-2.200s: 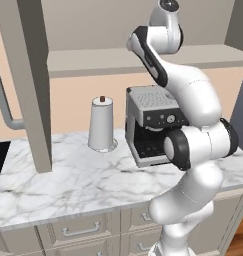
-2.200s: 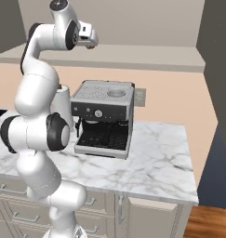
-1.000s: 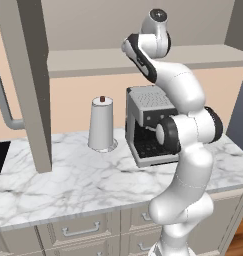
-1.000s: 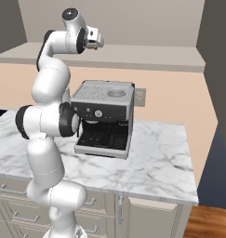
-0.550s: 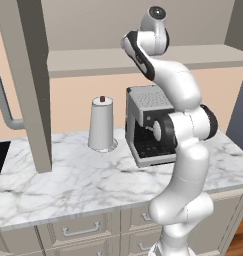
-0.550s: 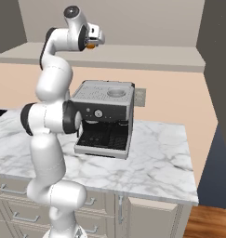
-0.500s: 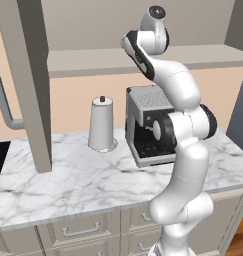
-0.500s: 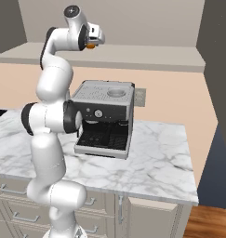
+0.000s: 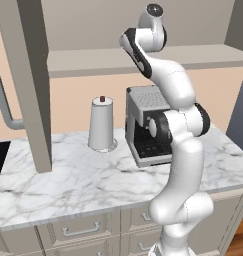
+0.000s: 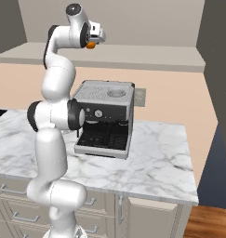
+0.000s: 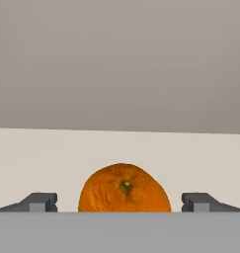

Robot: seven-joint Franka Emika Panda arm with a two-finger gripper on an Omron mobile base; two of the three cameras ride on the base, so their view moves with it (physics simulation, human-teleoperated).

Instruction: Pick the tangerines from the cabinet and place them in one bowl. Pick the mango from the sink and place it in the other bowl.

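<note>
Tangerine (image 11: 124,190) on cabinet (image 11: 119,148) shelf, btwn wide-open hand (image 11: 119,201) fingers.

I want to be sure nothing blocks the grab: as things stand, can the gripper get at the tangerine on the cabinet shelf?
Probably yes. In the hand view the tangerine sits between the open gripper's fingertips, with clear gaps on both sides and nothing in between.

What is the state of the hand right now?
Hand: open, fingers either side of a tangerine, not closed on it.
</note>
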